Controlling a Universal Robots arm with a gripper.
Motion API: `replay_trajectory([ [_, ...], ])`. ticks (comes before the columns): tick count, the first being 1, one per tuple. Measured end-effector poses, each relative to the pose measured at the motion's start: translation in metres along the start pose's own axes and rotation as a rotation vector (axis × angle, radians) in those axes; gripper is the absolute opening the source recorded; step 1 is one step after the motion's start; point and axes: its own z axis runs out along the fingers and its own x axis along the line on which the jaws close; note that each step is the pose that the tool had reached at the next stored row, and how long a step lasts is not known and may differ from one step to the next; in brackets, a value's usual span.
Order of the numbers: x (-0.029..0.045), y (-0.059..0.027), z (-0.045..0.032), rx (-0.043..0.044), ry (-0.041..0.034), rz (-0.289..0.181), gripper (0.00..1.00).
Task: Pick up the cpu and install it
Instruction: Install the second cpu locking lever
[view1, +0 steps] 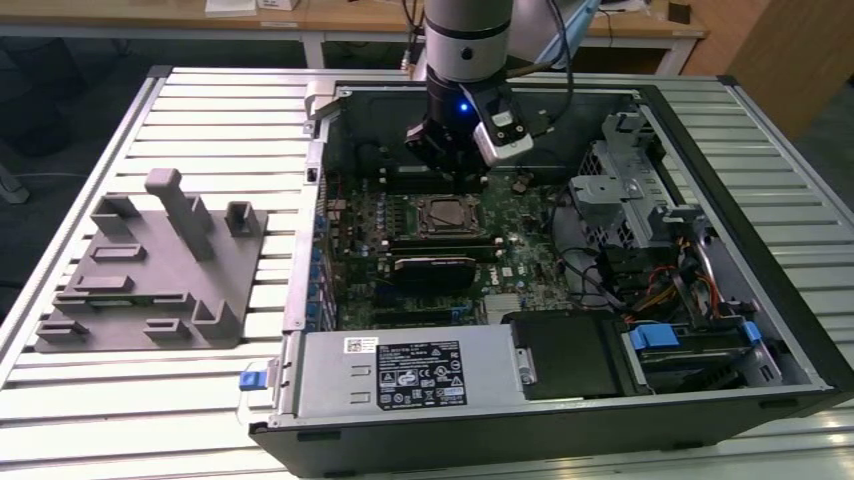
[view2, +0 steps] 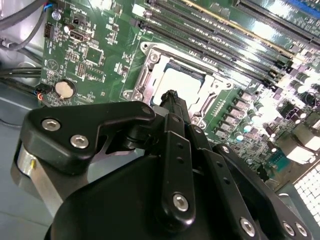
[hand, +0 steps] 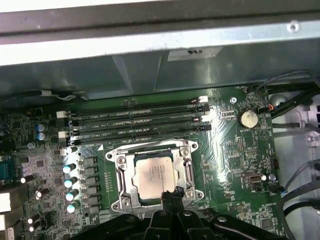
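- Slatted metal worktop (view1: 174, 400) carries an open computer case (view1: 747, 330), lying on its side; wooden desks run along the background
- Grey plastic tray (view1: 147, 270) with upright posts sits on the worktop, on the exterior view's left of the case, apart from it
- Inside the case: green motherboard (view1: 514, 255), silver-grey power supply box (view1: 400, 372) along the near edge, drive cage and cable bundle toward the exterior view's right
- cpu (hand: 155, 176) lies flat in the socket frame (hand: 121, 172), pale silvery top facing up; also seen in the second wrist view (view2: 182, 84)
- Socket's metal rim surrounds the cpu on all sides; chip sits level in the recess
- Memory slots (hand: 135, 120) run parallel, just beside the socket; round coin battery (hand: 247, 118) sits further along the board
- Arm comes down from above into the case; gripper (hand: 171, 194) hangs over the socket's edge, near the cpu
- Gripper fingertips appear pressed together, clenched on nothing; no object between them
- Cannot tell whether the tips touch the socket rim or hover just above it
- cpu free of the gripper, resting in the socket
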Motion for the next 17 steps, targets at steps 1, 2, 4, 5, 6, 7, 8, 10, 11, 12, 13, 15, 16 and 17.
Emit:
replay_trajectory([
  [1,-0.0001,-0.0011,0.0,0.0,0.0,0.0,0.11],
  [2,-0.0003,-0.002,-0.0001,0.0,0.0,0.0,0.11],
  [4,-0.0005,-0.0036,-0.0001,0.0,0.0,0.0,0.11],
  [5,-0.0006,-0.0043,-0.0002,0.0,0.0,0.0,0.11],
  [6,-0.0007,-0.005,-0.0002,0.0,0.0,0.0,0.11],
  [7,-0.0008,-0.0056,-0.0002,-0.0001,0.0,0.0,0.11],
  [8,-0.0008,-0.0063,-0.0002,-0.0001,0.0,0.0,0.11],
  [10,-0.001,-0.0075,-0.0003,-0.0002,0.0,0.0,0.11],
  [11,-0.0011,-0.0082,-0.0003,-0.0004,0.0,0.0,0.11],
  [12,-0.0012,-0.0088,-0.0003,-0.0006,0.0,0.0,0.11],
  [13,-0.0013,-0.0094,-0.0003,-0.0009,0.0001,0.0,0.11],
  [15,-0.0015,-0.011,-0.0004,-0.0017,0.0001,-0.001,0.11],
  [16,-0.0016,-0.012,-0.0004,-0.0022,0.0002,-0.001,0.11],
  [17,-0.0017,-0.0128,-0.0005,-0.0025,0.0003,-0.001,0.11],
])
